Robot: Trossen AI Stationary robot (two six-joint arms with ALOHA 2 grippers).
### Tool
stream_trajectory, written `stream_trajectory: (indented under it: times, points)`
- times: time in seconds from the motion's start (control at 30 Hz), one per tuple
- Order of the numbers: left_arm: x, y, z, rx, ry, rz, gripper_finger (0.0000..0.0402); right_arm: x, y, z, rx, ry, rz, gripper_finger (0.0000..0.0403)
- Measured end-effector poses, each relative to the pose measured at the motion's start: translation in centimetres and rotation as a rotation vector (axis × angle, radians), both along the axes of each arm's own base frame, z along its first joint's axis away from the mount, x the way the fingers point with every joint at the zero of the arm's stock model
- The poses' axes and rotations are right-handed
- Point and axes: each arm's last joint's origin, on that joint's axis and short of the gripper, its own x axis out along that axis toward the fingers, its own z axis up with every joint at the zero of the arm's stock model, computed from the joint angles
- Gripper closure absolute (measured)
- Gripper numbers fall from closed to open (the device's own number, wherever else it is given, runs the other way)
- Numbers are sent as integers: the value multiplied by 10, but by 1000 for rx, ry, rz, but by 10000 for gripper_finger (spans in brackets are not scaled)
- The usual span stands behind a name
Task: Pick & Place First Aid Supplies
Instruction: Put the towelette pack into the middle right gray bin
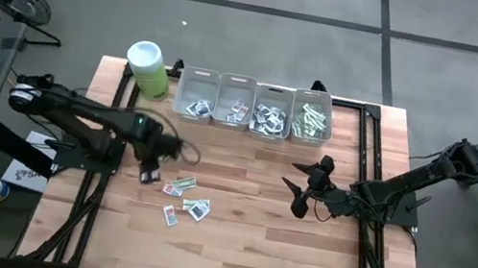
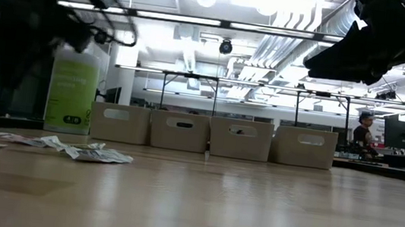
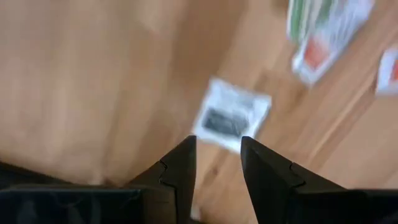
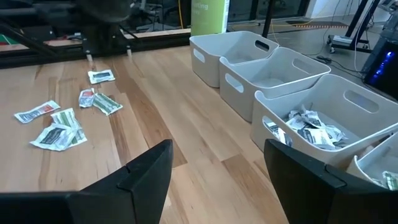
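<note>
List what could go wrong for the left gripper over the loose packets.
1. The left gripper hangs open above a squarish white paper packet with a dark print; the packet lies flat on the wooden table, so the fingers may slide over it.
2. Other loose packets lie close by; a sweep could scatter them.
3. The right gripper waits open, clear of them.

Four grey bins (image 2: 212,135) stand in a row across the wooden table (image 2: 252,211), with a lime-green canister (image 2: 71,98) just beside the row's end. Crumpled paper packets (image 2: 68,149) lie scattered nearer the camera. A person (image 2: 363,135) sits far behind
</note>
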Motion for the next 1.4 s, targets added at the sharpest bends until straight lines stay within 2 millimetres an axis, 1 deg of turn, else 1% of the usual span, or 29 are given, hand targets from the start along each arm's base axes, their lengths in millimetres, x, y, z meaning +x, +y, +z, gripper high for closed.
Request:
stream_trajectory:
  times: [0.1,0.2,0.33,0.53,0.6,0.7,0.83,0.93,1.07,1.4]
  points:
    - [-7,-16,-12,-16,38,-45,278,0,0,1,3,-7,0,155]
    - [-11,-27,-19,-5,40,-68,278,0,0,1,3,-7,0,155]
    - [-8,-39,-21,2,-19,-141,278,1,0,2,4,-17,0,155]
    - [-12,-56,-21,89,-60,-300,275,1,0,3,-10,-24,0,155]
    - [-13,-60,-21,105,-64,-323,268,1,0,3,-16,-22,1,155]
    - [-15,-66,-22,123,-69,-352,246,1,0,3,-25,-18,1,155]
    - [-15,-70,-26,152,-55,-345,211,1,0,3,-50,-7,10,155]
    - [-11,-71,-31,157,-34,-327,198,1,0,3,-55,-5,12,155]
    - [-5,-74,-41,179,-7,-329,201,1,0,4,-62,-3,15,155]
    - [4,-78,-63,193,77,-326,232,2,0,4,-58,-12,12,155]
